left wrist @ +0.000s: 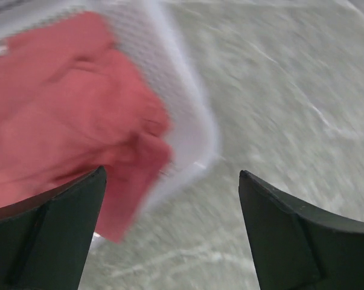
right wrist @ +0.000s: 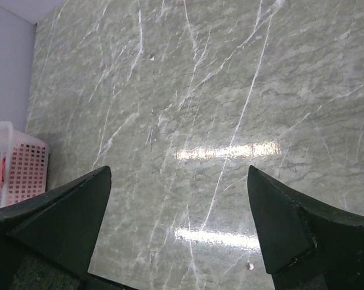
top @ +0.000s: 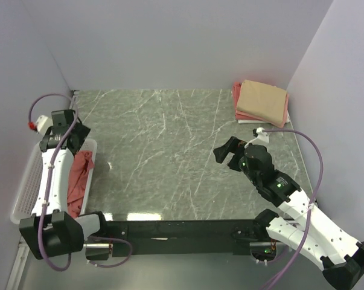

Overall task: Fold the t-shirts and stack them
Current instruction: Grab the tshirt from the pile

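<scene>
Found salmon-red t-shirt (top: 79,178) crumpled in white mesh basket (top: 23,192) at 9 o'clock of the table (top: 163,151), with one fold draped over the table-side rim. Found folded tan t-shirt (top: 263,101) stacked on folded pink t-shirt (top: 236,96) in the corner at 1 o'clock.

Observed left gripper (top: 64,138) above the far end of the basket, with jaws spread wide and nothing between them. Noted blur in its wrist view, with red cloth at 10 o'clock there. Observed right gripper (top: 226,150) over bare table at 3 o'clock, with jaws likewise spread and empty, well apart from any cloth.

Judged the red shirt light, limp and not fragile. Expect sagging and dragging rather than lifting as one piece, and some snagging on the mesh rim. Recommend pinching a thick bunched ridge, or the fold hanging over the rim, not a single flat layer. Recommend lifting clear of the rim before carrying toward table centre. Could not make out collar, hem or sleeves in the crumple; advise seeking seams once spread.
</scene>
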`<action>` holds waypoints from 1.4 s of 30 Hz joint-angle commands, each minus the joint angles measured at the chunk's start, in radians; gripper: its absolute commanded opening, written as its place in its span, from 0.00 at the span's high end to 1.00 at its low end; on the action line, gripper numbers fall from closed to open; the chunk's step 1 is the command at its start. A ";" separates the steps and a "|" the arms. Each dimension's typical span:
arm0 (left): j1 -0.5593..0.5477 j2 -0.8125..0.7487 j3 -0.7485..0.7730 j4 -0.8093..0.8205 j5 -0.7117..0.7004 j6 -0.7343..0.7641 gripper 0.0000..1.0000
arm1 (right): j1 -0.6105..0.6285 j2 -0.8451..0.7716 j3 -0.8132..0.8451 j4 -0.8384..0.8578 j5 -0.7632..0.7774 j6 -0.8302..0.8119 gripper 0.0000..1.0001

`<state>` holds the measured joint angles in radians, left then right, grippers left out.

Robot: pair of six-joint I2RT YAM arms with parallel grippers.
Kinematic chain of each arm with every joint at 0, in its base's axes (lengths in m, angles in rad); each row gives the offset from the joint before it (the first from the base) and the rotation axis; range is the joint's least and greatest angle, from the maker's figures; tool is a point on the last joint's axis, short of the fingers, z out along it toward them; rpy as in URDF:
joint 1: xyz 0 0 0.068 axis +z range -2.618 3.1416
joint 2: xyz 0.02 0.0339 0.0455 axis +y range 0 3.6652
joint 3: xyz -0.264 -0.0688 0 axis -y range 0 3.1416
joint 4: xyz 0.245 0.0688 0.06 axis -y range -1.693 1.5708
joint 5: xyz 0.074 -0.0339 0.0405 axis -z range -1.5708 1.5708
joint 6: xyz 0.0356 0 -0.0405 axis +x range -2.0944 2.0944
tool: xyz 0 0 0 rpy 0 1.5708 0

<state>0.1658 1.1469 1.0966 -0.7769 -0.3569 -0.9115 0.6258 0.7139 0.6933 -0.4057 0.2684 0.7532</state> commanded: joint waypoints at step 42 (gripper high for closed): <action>0.190 -0.095 0.481 -0.030 0.136 0.062 0.99 | -0.003 0.065 0.055 0.071 -0.202 -0.101 0.01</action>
<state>0.4004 1.0409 1.4475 -0.8173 -0.3141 -0.8803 0.6258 0.7876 0.6872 -0.3771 0.0631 0.6750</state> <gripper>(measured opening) 0.045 0.993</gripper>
